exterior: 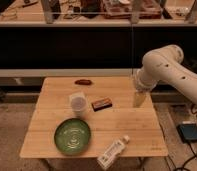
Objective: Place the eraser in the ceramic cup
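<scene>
Setting: light wooden table (127,125) on a speckled floor, with a dark panel and a cluttered bench behind it.

Ceramic cup (78,103) is upright, left of the table's centre. The eraser (101,104) is a dark block lying flat on the wood just right of the cup; whether the two touch cannot be told.

Green plate (72,136) sits in front of the cup, near the front edge. A pale bottle (113,150) lies on its side at the front edge, cap pointing toward the back right. A small dark brown object (82,81) is at the back edge, type unclear.

The white arm (164,67) comes in from the right. The gripper (138,99) points down over the table's right side — well apart from the eraser, holding nothing visible. Open or closed — cannot tell.

A black box (190,132) with cables is on the floor at right.
</scene>
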